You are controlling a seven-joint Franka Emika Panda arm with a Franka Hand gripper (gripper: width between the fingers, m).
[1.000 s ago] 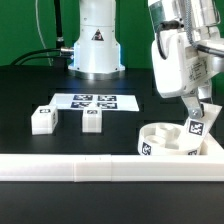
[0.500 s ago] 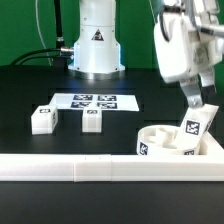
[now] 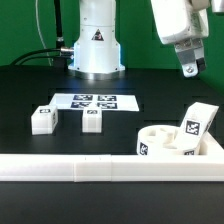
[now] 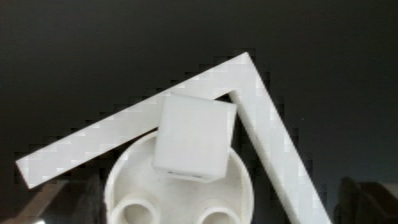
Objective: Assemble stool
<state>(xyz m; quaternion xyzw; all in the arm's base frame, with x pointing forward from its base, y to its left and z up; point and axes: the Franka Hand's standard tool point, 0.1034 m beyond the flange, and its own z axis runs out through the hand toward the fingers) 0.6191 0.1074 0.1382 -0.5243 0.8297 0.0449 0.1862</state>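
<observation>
Just behind the rail (image 3: 60,170), our seat (image 3: 168,150) carries a leg (image 3: 197,122) whose long axis leans toward the exterior view's right. Our pincer (image 3: 190,68) hangs directly above the leg, well apart, spread open and empty.

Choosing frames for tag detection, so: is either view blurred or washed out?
Exterior view: evenly lit and fairly sharp, the tag on the leg set in the seat is legible. Wrist view: soft focus, the white leg and rail glare against the dark table, showing almost no surface detail.
</observation>
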